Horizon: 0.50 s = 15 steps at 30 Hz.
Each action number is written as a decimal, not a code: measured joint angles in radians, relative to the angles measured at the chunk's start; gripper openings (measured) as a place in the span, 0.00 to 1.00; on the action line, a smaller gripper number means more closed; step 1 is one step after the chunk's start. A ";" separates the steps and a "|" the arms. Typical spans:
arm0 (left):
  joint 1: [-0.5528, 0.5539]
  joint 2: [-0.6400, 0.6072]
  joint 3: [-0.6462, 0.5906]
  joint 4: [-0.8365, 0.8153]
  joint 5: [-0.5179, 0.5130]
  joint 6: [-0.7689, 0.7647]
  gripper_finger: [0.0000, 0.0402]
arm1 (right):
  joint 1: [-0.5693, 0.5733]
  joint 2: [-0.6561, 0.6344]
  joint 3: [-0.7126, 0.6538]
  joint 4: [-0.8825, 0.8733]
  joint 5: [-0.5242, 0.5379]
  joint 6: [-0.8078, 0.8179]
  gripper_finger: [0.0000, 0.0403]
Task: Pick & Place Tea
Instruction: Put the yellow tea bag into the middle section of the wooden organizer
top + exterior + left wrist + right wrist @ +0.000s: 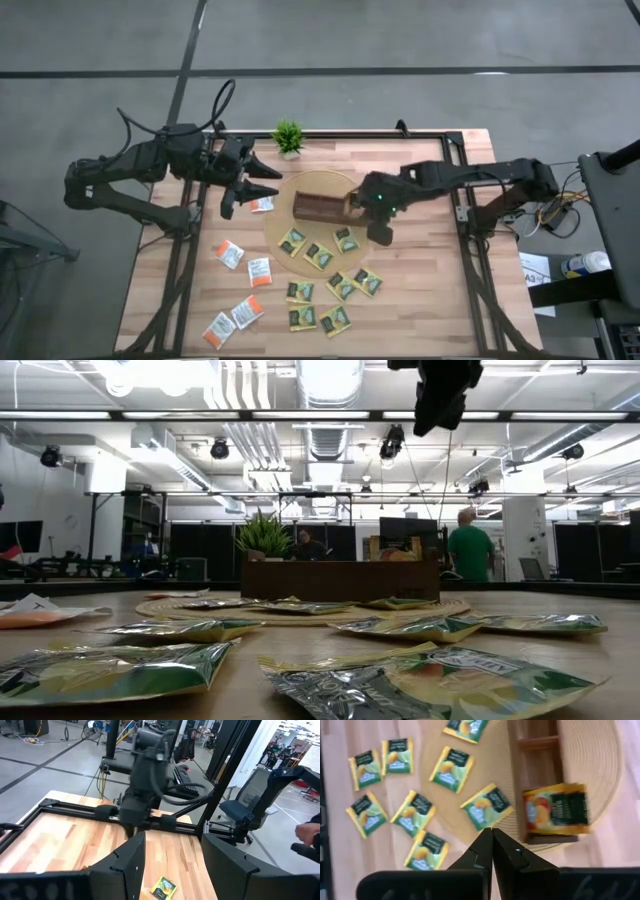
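Note:
Several dark green-and-yellow tea sachets lie flat on the round woven mat and on the table in front of it. White-and-orange sachets lie on the table's left part. One yellow-and-green sachet rests on the brown compartment tray, at its right end. My right gripper hangs shut above the mat's right edge, holding nothing. My left gripper stands open, raised above the table's far left, with nothing between its fingers.
A small green potted plant stands at the table's far edge, behind the mat. One white-and-orange sachet lies below my left gripper. A black metal frame borders the table. Beyond the table a person in green stands in the room.

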 joint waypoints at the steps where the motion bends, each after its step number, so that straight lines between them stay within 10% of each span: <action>1: 0.000 0.000 0.000 -0.002 0.000 0.000 0.47 | 0.023 0.003 0.000 0.003 0.007 0.017 0.02; 15: 0.000 -0.003 0.000 -0.044 0.000 -0.001 0.47 | 0.286 0.027 -0.006 0.020 0.115 0.226 0.02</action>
